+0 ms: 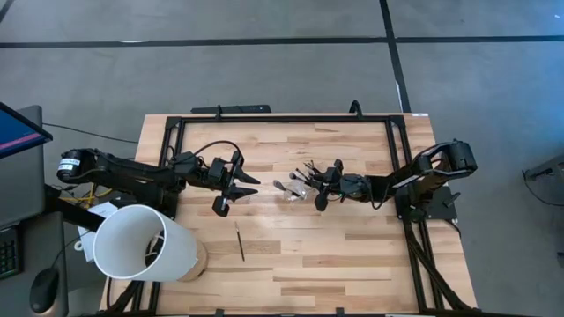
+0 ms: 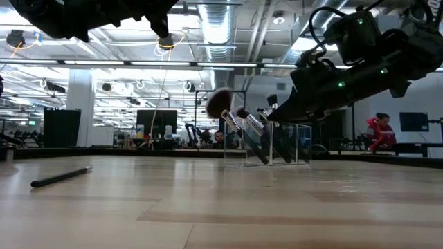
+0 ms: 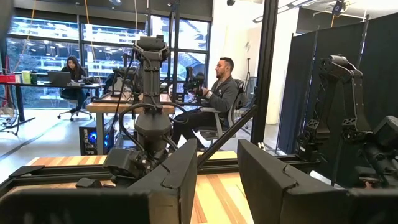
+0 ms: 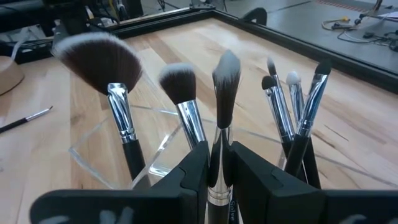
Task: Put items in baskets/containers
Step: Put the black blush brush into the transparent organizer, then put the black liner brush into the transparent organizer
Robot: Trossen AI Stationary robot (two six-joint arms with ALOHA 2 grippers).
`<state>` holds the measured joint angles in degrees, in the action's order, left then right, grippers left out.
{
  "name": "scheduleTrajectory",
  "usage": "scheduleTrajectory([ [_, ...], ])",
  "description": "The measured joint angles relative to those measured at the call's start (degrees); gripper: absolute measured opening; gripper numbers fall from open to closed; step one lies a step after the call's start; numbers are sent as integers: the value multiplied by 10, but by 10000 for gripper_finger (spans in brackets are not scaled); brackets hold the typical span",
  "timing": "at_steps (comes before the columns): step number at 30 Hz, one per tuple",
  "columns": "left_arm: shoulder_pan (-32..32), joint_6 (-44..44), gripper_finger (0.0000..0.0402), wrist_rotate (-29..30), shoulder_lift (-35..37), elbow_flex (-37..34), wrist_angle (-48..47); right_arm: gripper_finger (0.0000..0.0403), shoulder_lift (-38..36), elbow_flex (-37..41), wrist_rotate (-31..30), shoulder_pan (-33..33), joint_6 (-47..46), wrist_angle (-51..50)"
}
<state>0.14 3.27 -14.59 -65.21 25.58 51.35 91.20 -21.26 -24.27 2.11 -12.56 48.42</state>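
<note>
While the right claw point(image 4: 219, 163) clamps a brush point(image 4: 224, 106) over the clear container point(image 2: 277, 144) mid-counter, insertion is in hand. Next: lower, release. Left claw point(image 1: 231, 185) hangs apart; one stick point(image 1: 239, 240) lies loose on the counter point(image 1: 352, 255).
</note>
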Motion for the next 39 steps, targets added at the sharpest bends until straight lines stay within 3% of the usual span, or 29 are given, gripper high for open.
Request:
scheduleTrajectory([
  [7, 0, 0, 113, 0, 0, 0, 0, 63, 0, 0, 5, 0, 5, 0],
  [16, 0, 0, 113, 0, 0, 0, -1, 133, 0, 0, 3, 0, 0, 0],
  [22, 0, 0, 113, 0, 0, 0, -2, 157, 0, 0, 3, 0, 3, 8],
  [34, 0, 0, 113, 0, 0, 0, -4, 131, -6, 0, 1, 23, 43, 61],
  [39, 0, 0, 113, 0, 0, 0, -7, 115, -36, -14, -28, 48, 70, 31],
])
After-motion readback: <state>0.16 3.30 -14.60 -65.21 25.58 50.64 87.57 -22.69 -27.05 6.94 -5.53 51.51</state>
